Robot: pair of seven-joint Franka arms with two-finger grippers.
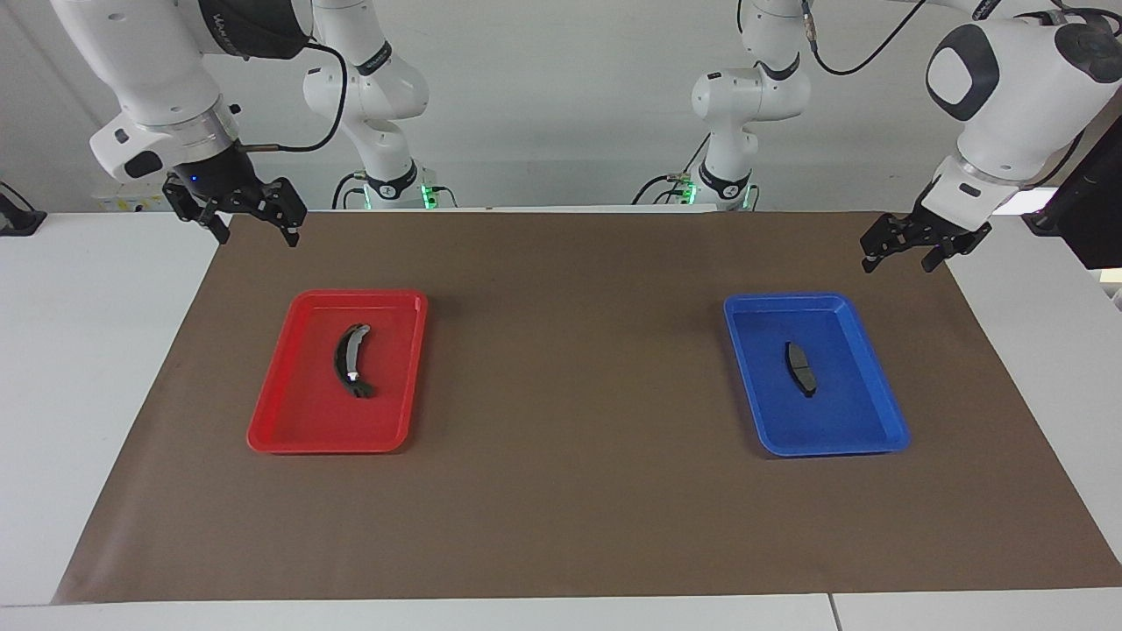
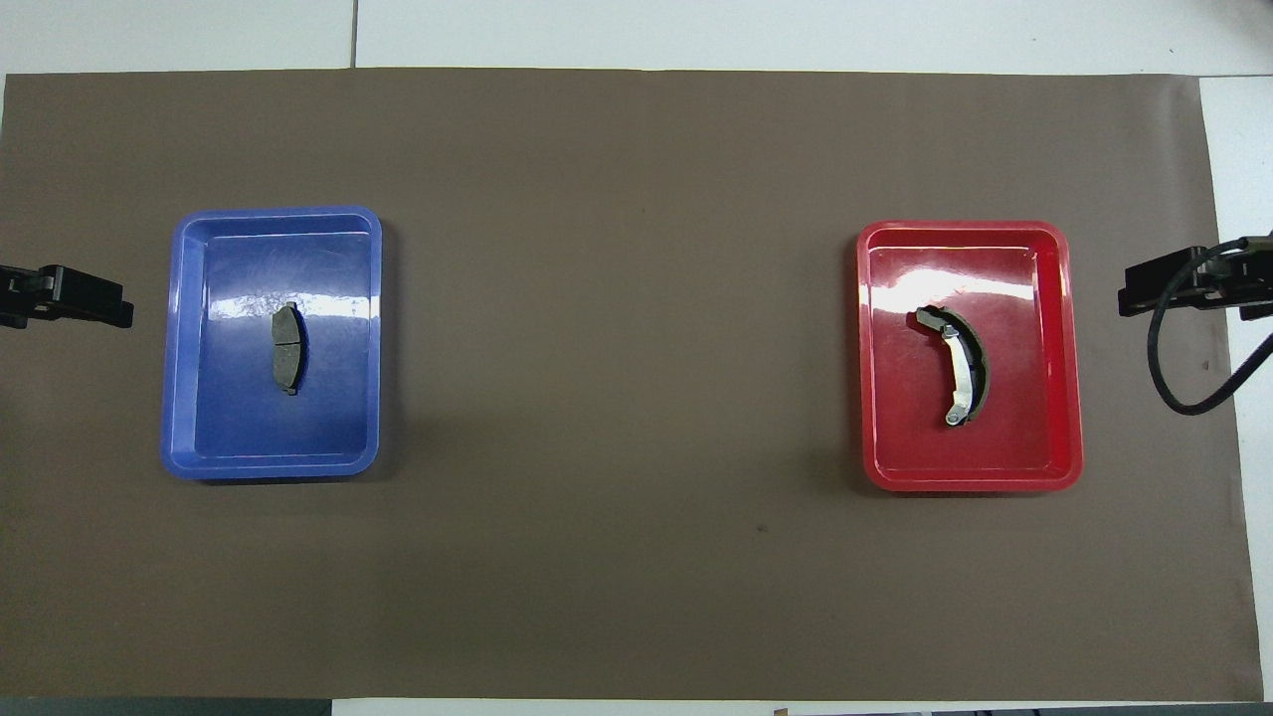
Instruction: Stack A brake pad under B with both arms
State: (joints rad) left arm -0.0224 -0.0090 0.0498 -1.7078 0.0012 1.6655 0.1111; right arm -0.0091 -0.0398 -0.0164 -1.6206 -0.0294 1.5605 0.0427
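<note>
Left gripper [image 1: 903, 251] and right gripper [image 1: 256, 228] wide open, empty

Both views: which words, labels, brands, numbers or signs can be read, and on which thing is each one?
None can be read.
Right arm: pale lettering on its dark cover, too blurred to read.
Blue tray, red tray, short pad, curved piece: no text visible.

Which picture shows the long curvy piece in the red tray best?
The overhead view. There the long curved piece lies flat to the camera in the red tray, its light strip and whole crescent plain. The facing view shows it smaller and slanted, mostly dark, with a small white spot.
</note>
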